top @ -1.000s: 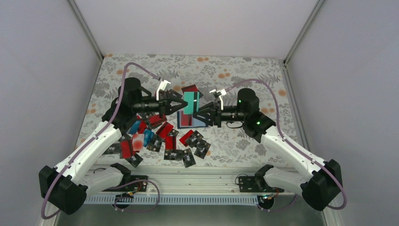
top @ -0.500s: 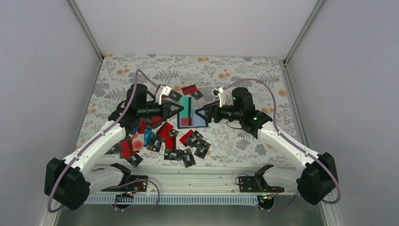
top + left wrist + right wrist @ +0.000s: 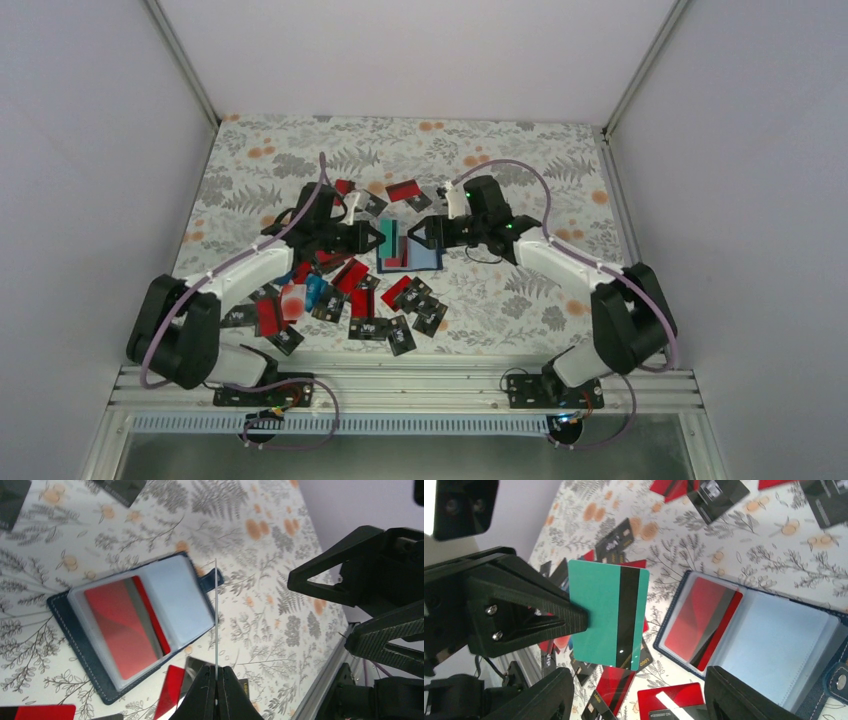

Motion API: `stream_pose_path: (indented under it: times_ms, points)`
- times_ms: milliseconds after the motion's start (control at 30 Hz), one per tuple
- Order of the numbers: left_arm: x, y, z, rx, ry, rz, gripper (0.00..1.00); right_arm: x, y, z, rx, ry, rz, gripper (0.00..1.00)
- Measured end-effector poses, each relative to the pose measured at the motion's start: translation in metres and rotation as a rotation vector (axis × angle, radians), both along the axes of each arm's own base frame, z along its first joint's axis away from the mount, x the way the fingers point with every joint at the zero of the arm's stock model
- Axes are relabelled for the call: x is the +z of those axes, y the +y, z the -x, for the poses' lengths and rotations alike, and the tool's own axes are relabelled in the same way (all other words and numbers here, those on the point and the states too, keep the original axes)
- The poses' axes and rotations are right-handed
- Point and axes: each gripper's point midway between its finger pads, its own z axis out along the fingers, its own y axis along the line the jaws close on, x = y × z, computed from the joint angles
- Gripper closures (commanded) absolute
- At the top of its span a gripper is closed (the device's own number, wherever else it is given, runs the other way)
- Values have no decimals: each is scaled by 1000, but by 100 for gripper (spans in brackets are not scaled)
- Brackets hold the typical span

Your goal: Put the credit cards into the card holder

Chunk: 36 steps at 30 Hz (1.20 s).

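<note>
A floral tablecloth [image 3: 520, 150] lies between pale walls [image 3: 90, 150], a metal rail [image 3: 420, 380] fronting it.

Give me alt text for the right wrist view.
The left gripper pinches a teal card with a black stripe above the floral table. Beside it the card holder lies open, a red card in one pocket; the right gripper, open, frames the bottom edge.
</note>
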Motion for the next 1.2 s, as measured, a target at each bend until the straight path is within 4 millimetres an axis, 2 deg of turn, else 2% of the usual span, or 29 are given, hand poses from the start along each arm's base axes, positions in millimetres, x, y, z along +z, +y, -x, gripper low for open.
stream_pose_path:
  times_ms: [400,633,800,967,1200]
  points:
    - [-50,-9,-20,39,144,-33,98,-72,5,-26,-61,170,138,39]
    - [-80,-21,-24,33,238,-54,98,-110,-8,-32,-111,240,220,39]
    - [-84,-32,-31,18,254,-51,98,-117,-21,-42,-156,252,235,39]
    - [-89,-34,-32,19,279,-52,98,-119,-30,-47,-179,257,236,41]
    - [-93,-34,-31,33,305,-51,98,-131,-35,-42,-181,281,246,55]
